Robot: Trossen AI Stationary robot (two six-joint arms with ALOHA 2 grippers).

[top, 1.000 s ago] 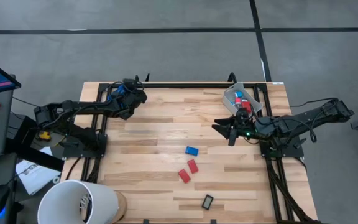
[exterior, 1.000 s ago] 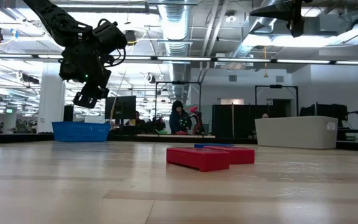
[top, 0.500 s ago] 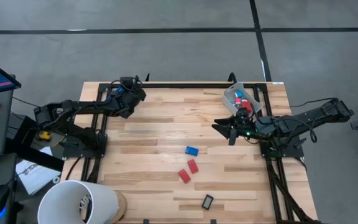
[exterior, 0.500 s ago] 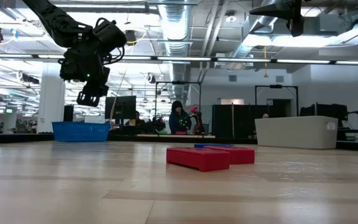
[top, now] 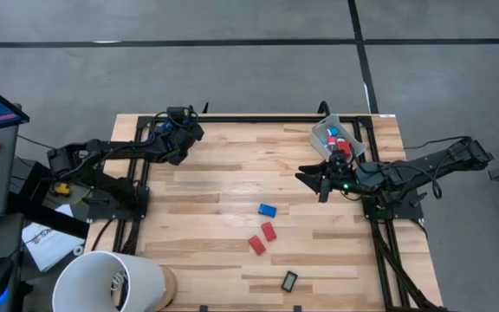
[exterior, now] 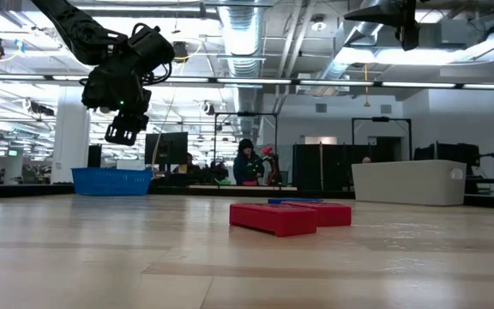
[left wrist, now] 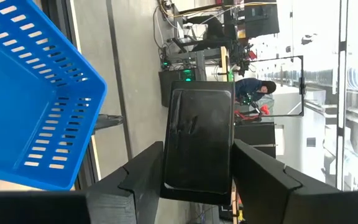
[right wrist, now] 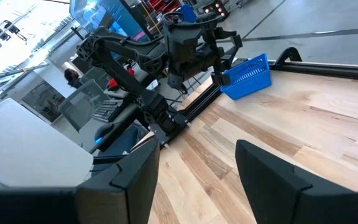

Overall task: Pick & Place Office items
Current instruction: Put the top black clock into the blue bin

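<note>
My left gripper [top: 186, 135] hangs above the table's far left corner, beside the blue tray [top: 165, 125], and is shut on a black rectangle [left wrist: 197, 124]. In the low view it shows high up [exterior: 123, 130]. My right gripper [top: 313, 179] hovers open over the right half of the table, near the clear bin [top: 336, 139], which holds red and blue pieces. A blue block [top: 268, 209], two red blocks [top: 269, 231] [top: 256, 245] and another black rectangle [top: 289, 280] lie flat on the wood. My left gripper pinches the black rectangle between its two fingers [left wrist: 145, 174], one on each long edge [left wrist: 169, 162]. The piece runs along the fingers and sticks out past their tips. It is lifted clear of the table, high above it in the low view.
The blue tray [left wrist: 30, 106] sits at the far left edge and the clear bin at the far right. A white bucket [top: 111, 282] stands at the near left corner. Bare wood [top: 206, 186] lies between the two arms. A person [exterior: 247, 163] is in the room behind.
My left gripper, with the black rectangle in it, has risen a little and edged toward the blue tray. My right arm has kept still.
</note>
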